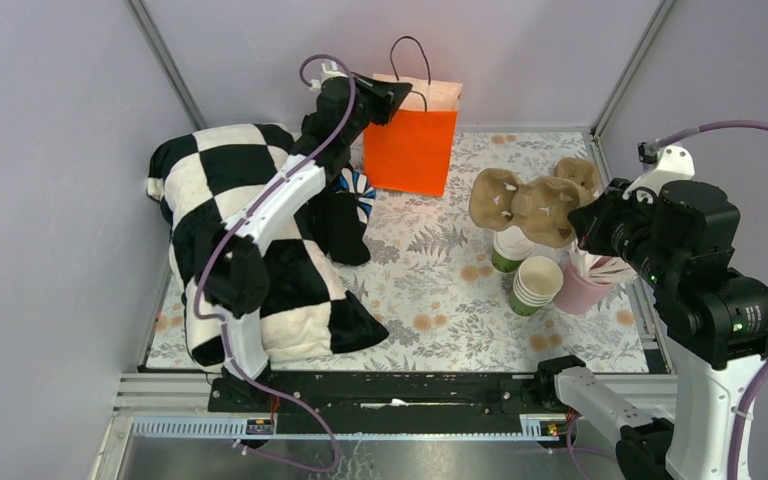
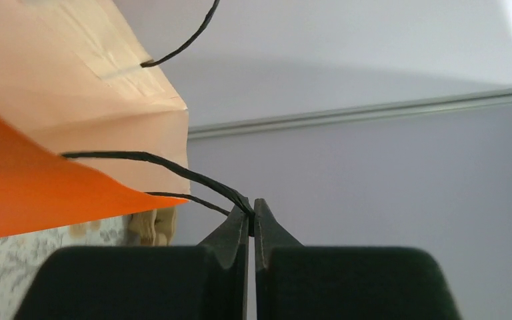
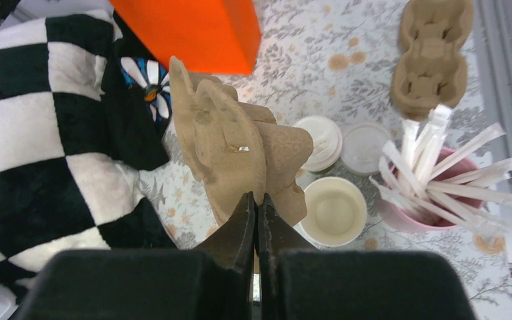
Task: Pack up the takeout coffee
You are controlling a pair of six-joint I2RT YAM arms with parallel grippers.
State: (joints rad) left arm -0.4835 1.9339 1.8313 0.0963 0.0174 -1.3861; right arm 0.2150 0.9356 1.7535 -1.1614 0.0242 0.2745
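packing barely begun: left gripper (image 2: pixel 252 213) pinches the handle (image 2: pixel 173 165) of the orange bag (image 1: pixel 412 150), right gripper (image 3: pixel 255 207) clamps a cardboard carrier (image 3: pixel 230 147), the lidded coffee (image 3: pixel 321 141) just beyond it not yet bagged.

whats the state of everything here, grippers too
orange paper bag, upright, mouth open
left gripper, shut on the bag's black cord handle
right gripper, shut on a brown cardboard cup carrier, held above the table
second brown cardboard carrier, lying on the table
small green paper cup with white plastic lid, upright, lid on
stack of lidless green cups, upright
pink cup of white sticks, upright
black-and-white checked blanket, crumpled
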